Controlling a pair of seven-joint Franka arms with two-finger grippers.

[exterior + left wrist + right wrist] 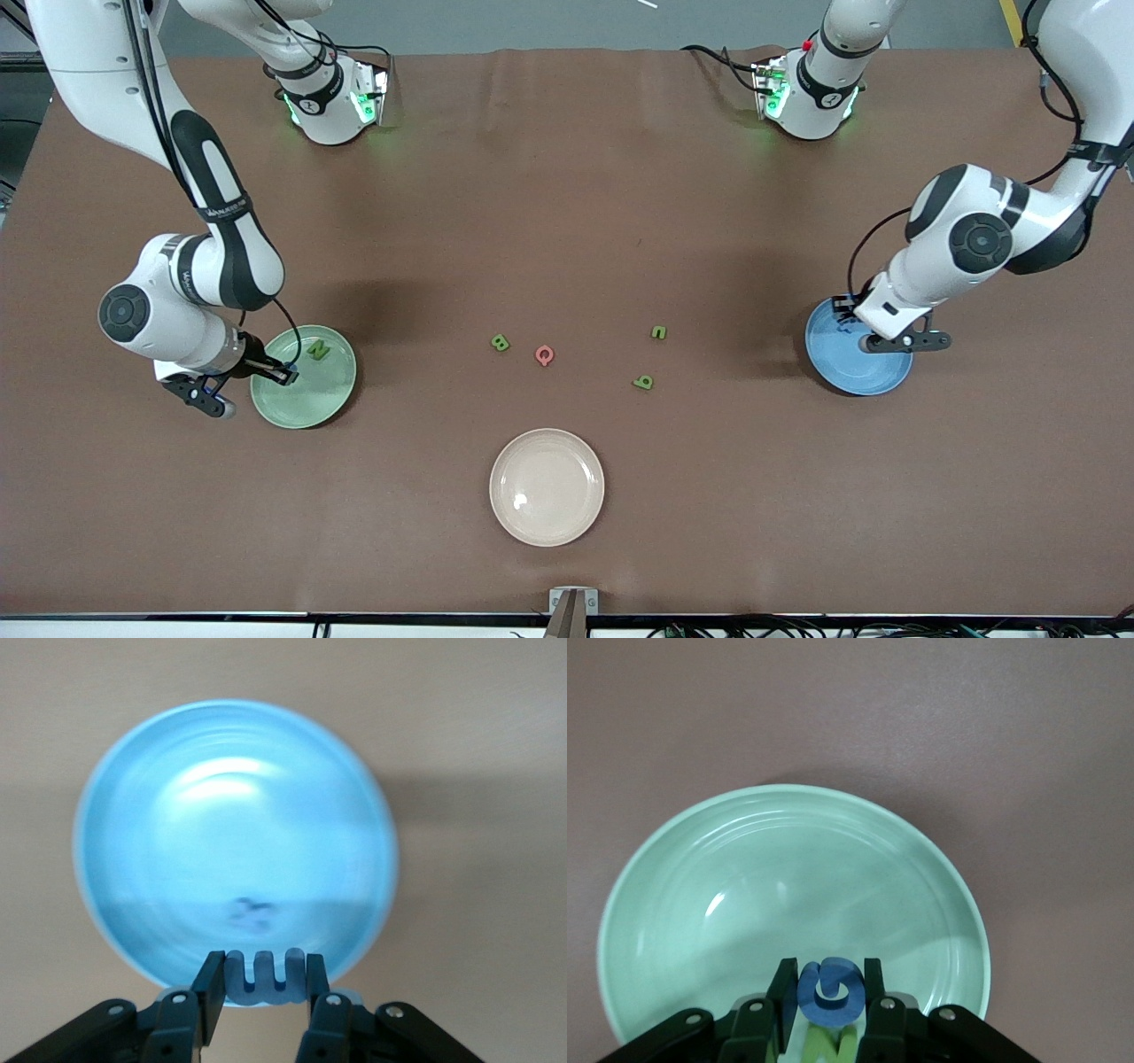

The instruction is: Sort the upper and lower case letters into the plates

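Right wrist view shows fingers (873,992) pinching blue G (829,992); left wrist, fingers (209,988) pinching blue m (264,979).

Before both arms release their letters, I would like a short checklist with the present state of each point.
1. Left pincer shut on the blue m: ok.
2. Left pincer over the blue plate: ok.
3. Right pincer shut on the blue G: ok.
4. Right pincer over the green plate: ok.
5. Green N already in the green plate: ok.
6. Dark piece in the blue plate is a lower case letter: cannot tell, blurred.
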